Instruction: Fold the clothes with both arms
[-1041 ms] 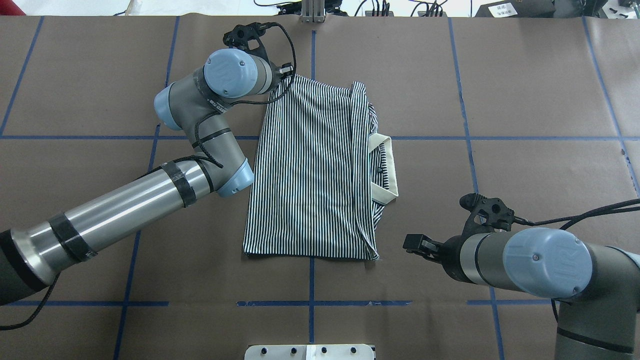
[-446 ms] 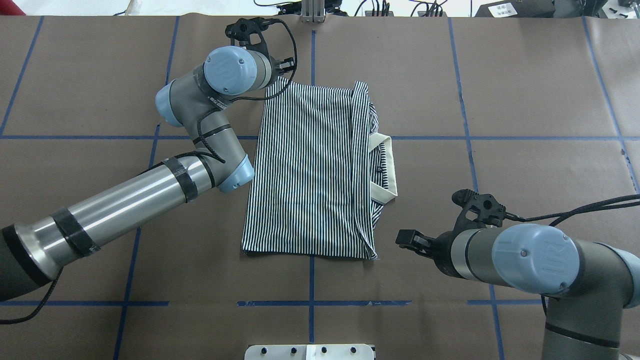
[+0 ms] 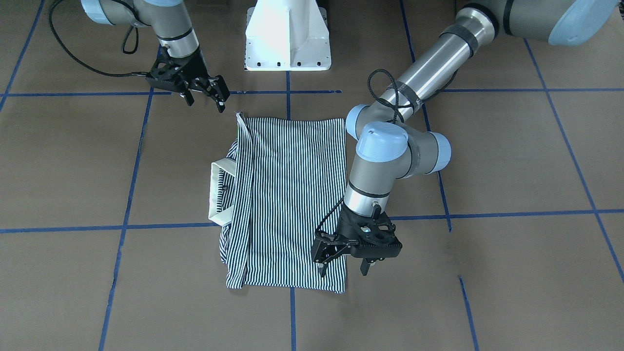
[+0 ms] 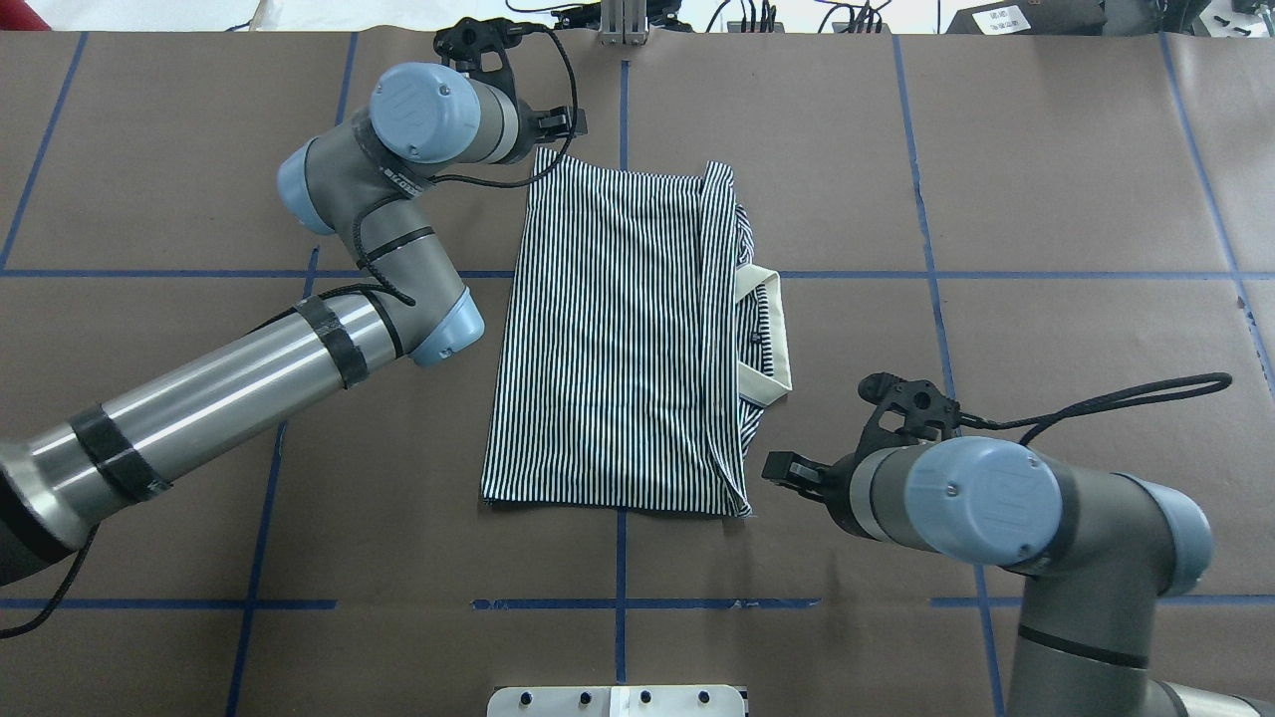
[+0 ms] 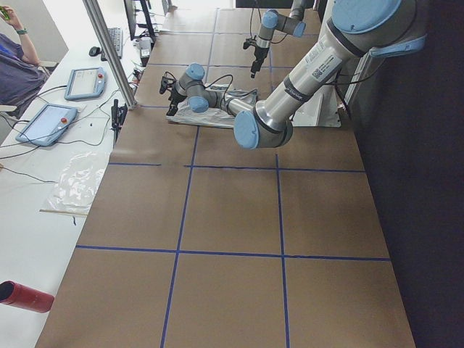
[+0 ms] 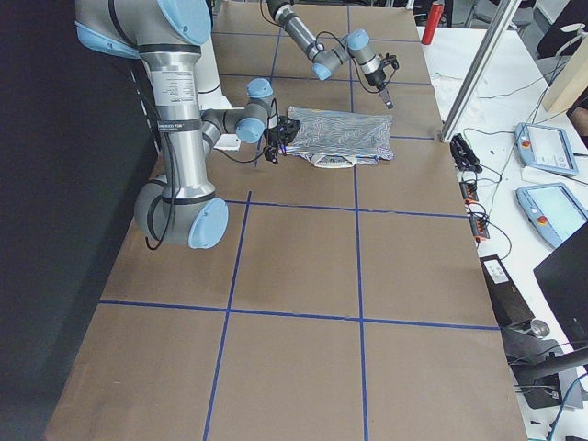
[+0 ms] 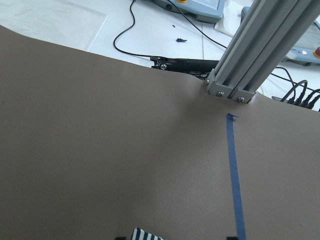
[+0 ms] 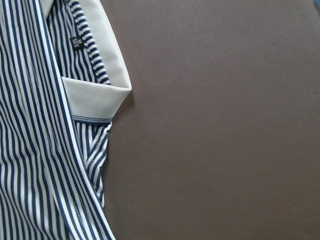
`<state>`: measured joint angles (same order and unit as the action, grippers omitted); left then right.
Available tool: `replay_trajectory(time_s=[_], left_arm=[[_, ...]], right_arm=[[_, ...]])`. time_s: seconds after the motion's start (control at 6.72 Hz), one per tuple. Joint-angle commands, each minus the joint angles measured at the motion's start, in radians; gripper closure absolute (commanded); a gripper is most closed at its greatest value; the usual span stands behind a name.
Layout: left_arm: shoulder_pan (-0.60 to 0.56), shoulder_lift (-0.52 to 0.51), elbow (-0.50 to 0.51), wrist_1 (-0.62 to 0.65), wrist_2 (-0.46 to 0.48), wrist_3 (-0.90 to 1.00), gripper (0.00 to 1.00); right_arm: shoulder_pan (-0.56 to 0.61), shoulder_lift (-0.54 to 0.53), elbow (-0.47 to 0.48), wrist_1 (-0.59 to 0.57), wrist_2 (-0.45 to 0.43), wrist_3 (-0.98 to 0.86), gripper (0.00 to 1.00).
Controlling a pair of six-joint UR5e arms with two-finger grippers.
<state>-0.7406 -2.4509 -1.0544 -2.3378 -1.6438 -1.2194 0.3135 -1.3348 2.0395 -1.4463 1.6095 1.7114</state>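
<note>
The striped polo shirt (image 4: 608,329) lies folded into a rectangle mid-table, its cream collar (image 4: 772,339) sticking out on its right side. It also shows in the front-facing view (image 3: 287,195). My left gripper (image 3: 342,269) is open and points down at the shirt's far left corner. The left wrist view shows only a tip of striped cloth (image 7: 147,234) at its bottom edge. My right gripper (image 3: 204,100) is open and empty, just right of the shirt's near right corner (image 4: 742,510), apart from it. The right wrist view shows the collar (image 8: 95,95) and shirt edge.
The white pedestal base (image 3: 287,34) stands at the near edge. An aluminium post (image 7: 260,50) rises at the far edge, with cables and tablets on the bench beyond it. Blue tape lines (image 4: 623,558) cross the brown table cover.
My left gripper has opened and risen a little, letting go of the shirt corner. My right gripper has moved left, closer to the shirt's near right corner.
</note>
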Motion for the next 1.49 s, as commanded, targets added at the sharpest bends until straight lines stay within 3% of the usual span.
replay_trajectory(time_s=[0.0,0.3,1.34], left_arm=[[0.000,0.111,-0.212,0.110,-0.074,0.050,0.00],[-0.002,0.176,-0.324,0.135,-0.117,0.130,0.00],[-0.002,0.187,-0.326,0.124,-0.119,0.129,0.00]], right_arm=[[-0.004,0.168,-0.108,-0.182,-0.010,-0.085,0.00],[-0.008,0.227,-0.177,-0.187,-0.010,-0.110,0.00],[-0.004,0.235,-0.211,-0.230,0.032,-0.265,0.00]])
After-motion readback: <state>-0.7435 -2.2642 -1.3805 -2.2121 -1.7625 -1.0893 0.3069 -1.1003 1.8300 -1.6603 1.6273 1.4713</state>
